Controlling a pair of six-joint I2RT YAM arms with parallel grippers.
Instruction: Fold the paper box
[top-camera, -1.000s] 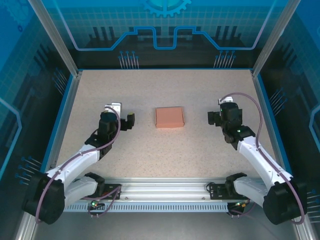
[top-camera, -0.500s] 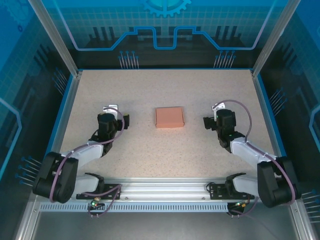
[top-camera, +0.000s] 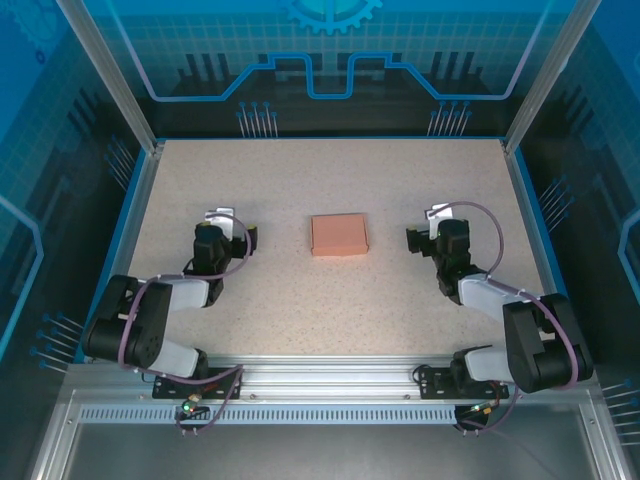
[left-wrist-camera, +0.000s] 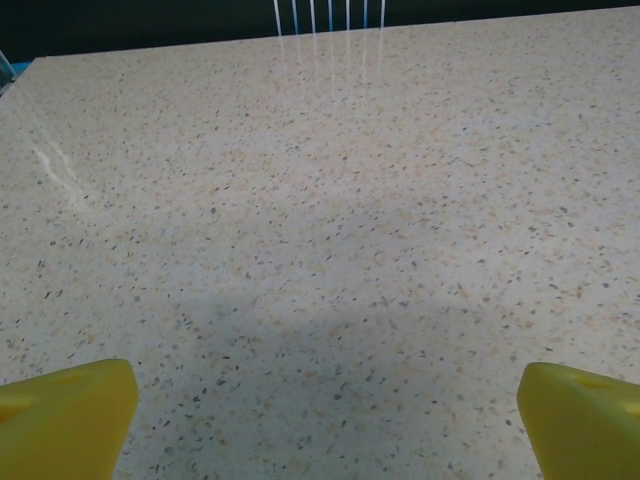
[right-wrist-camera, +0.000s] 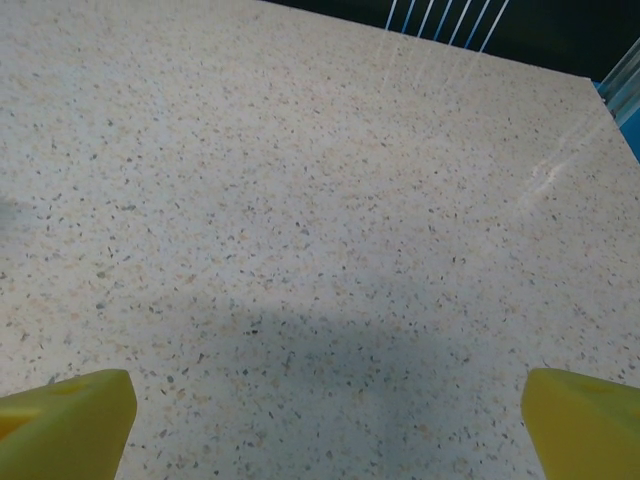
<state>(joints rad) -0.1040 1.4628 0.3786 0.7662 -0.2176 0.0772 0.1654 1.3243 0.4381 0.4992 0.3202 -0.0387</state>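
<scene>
So both arms have tucked themselves back over the last second: elbows pulled inward from the bottom corners, and the forearms are bunched up close to the bases now instead of stretched out. The paper box (top-camera: 339, 234) hasn't budged at all. It's sitting about mid-table (top-camera: 300, 180), a touch toward 12 o'clock, looking like a closed little rectangular box rather than a flat sheet.

The left gripper (top-camera: 247, 238) is off at the box's 9 o'clock and the right gripper (top-camera: 413, 240) at its 3 o'clock, both well apart from it and touching nothing. Both are spread wide and empty: in the wrist views the yellow fingertips (left-wrist-camera: 65, 412) sit way out at the corners, same on the right (right-wrist-camera: 62, 412), with just bare speckled tabletop between them.

My read: this looks like backing off after the folding's done, not lining up another grab. Can't see the box's far side though, so no idea if every flap is tucked.
</scene>
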